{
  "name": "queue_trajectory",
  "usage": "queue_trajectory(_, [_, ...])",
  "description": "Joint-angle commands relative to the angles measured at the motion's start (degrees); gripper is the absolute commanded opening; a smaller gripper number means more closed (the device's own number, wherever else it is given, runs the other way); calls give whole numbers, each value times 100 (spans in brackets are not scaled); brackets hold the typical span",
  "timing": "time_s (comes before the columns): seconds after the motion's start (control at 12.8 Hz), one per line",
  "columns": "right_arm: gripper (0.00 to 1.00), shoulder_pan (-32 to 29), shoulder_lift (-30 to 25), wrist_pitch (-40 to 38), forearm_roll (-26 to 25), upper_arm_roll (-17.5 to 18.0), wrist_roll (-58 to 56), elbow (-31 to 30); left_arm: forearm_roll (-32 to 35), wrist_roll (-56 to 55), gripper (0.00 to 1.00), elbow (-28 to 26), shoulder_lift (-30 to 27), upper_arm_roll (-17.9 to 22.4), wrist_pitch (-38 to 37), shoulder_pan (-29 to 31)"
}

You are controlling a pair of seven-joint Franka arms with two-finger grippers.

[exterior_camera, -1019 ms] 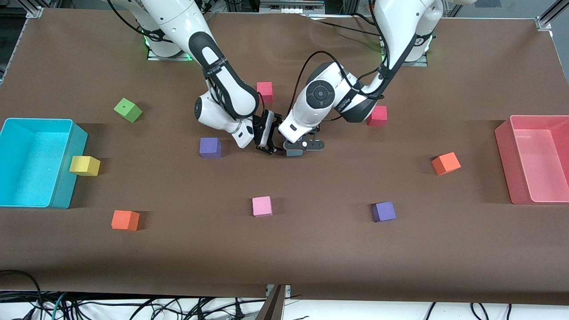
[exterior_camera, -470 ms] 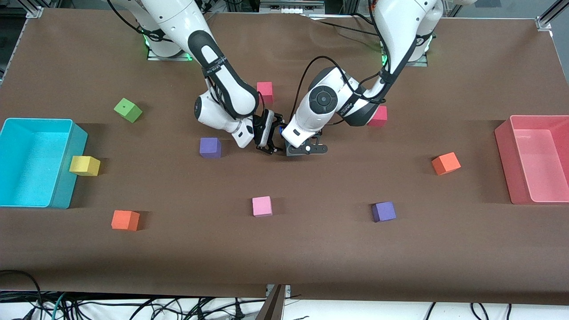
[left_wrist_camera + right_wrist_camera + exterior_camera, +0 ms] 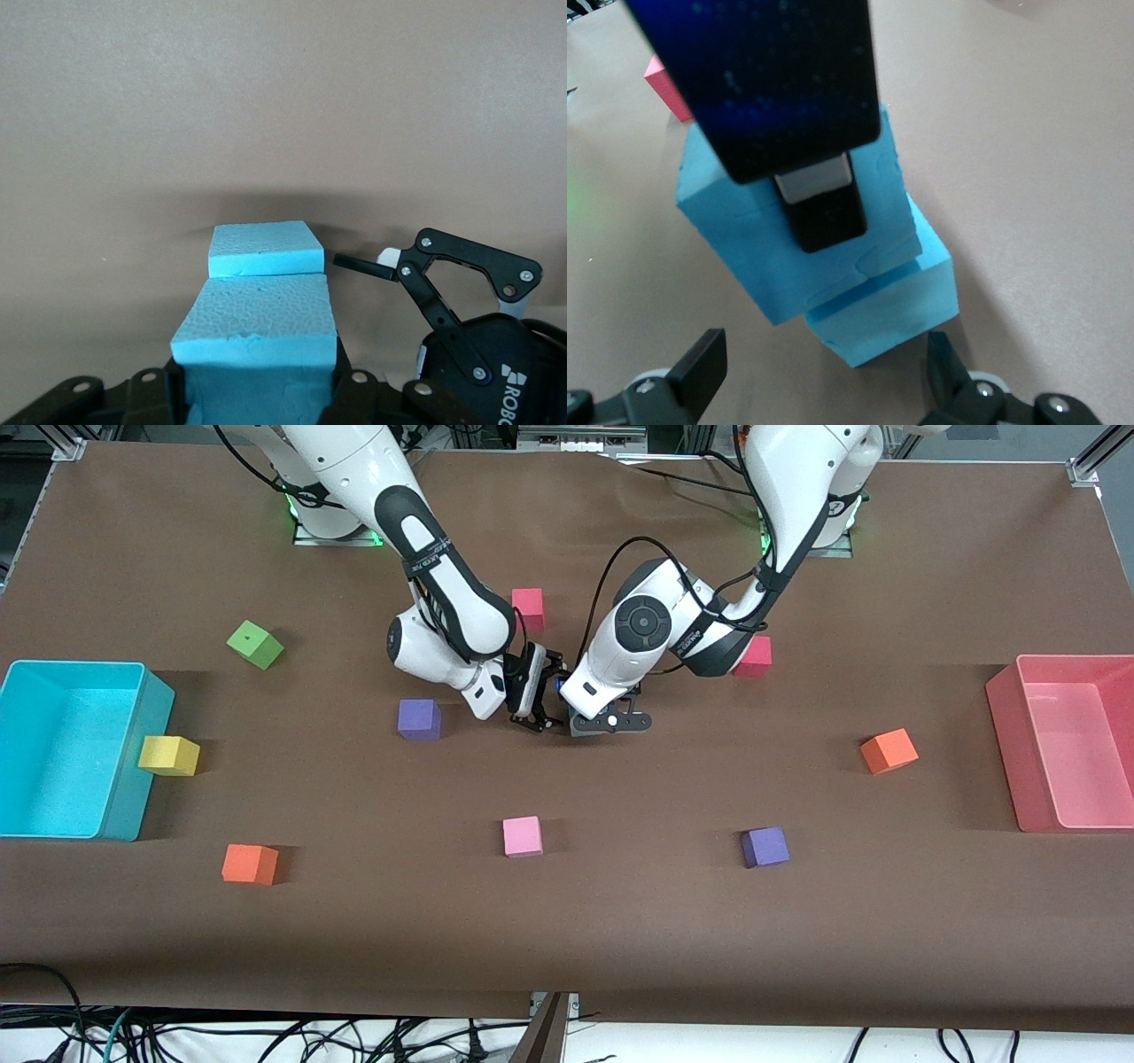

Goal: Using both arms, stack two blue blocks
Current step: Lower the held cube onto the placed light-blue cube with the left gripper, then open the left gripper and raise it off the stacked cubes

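Blue blocks first, at mid-table: the upper blue block (image 3: 757, 221) is clamped between the left gripper (image 3: 609, 722) fingers and sits over the lower blue block (image 3: 890, 310), which is on the table (image 3: 620, 957). The upper one is shifted out of line, so an edge of the lower one pokes out. Whether it is resting with its full weight, I cannot tell.

Now across the table, with clock hours read from the stack as the front view shows it:
- **9 o'clock edge:** the cyan bin (image 3: 133, 779), with the yellow cube (image 3: 168, 755) right against its wall.
- **10 o'clock:** the green cube (image 3: 255, 644), off on its own.
- **8 o'clock:** the first orange cube (image 3: 250, 864).
- **9 o'clock, closer in:** the first purple cube (image 3: 419, 719).
- **Right gripper (image 3: 532, 708):** low beside the stack at 9 o'clock, jaws spread wide, gripping nothing. Its wrist view shows one fingertip on each side of the lower block, clear of it.
- **11 o'clock:** the first red cube (image 3: 528, 608).
- **7 o'clock:** the pink cube (image 3: 523, 836).
- **Left gripper:** directly on top of the stack.
- **2 o'clock:** the second red cube (image 3: 755, 657), partly hidden by the left arm.
- **4 o'clock:** the second purple cube (image 3: 765, 847).
- **3 o'clock:** the second orange cube (image 3: 889, 750).
- **3 o'clock edge:** the pink bin (image 3: 1001, 717).
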Motion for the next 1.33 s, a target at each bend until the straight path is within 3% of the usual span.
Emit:
queue_trajectory(0.0, [100, -13, -135, 6, 155, 31, -173, -171, -77, -69, 99, 182, 109, 67, 80, -91])
queue_trajectory(0.63, [100, -13, -179, 6, 155, 40, -164, -224, -42, -149, 100, 270, -136, 189, 89, -64])
queue_trajectory(1.02, [100, -30, -960, -11, 155, 14, -94, -1102, -34, 185, 100, 95, -663, 216, -86, 453])
queue_trajectory(1.25, [100, -39, -1557, -29, 147, -30, 37, -1637, -103, 1131, 100, -81, -1295, 208, -725, 1155])
